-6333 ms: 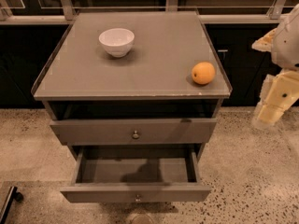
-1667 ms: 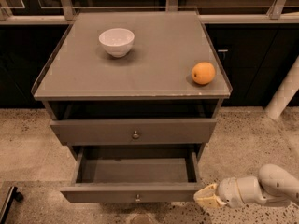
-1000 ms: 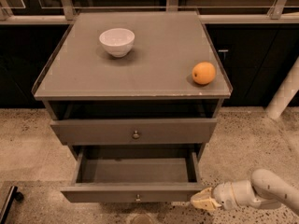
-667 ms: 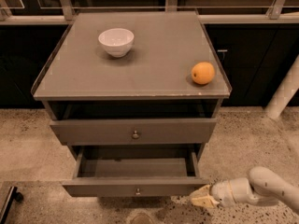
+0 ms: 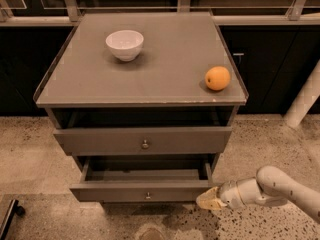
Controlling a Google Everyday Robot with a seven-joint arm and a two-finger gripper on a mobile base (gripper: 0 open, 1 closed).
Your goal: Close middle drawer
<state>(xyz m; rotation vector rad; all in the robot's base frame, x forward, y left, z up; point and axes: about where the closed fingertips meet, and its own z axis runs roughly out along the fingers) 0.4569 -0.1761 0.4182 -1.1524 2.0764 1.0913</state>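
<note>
The middle drawer (image 5: 142,191) is the lower grey drawer of the cabinet, with a low front and a small round knob. It stands partly pulled out, and only a narrow strip of its tray shows. My gripper (image 5: 209,200) is low at the right, its cream fingers pressed together and empty. The tip rests against the right end of the drawer's front panel. The white arm reaches in from the lower right.
Above it is a taller grey drawer front (image 5: 144,140) with a bigger knob. The cabinet top (image 5: 165,64) holds a white bowl (image 5: 124,44) and an orange (image 5: 218,78). There is speckled floor all around, a white post (image 5: 305,99) at the right, and a dark object (image 5: 9,216) at the lower left.
The middle drawer has slid inward, so less of its tray shows. My gripper came down from the upper right to the drawer's right front corner and moved in with it.
</note>
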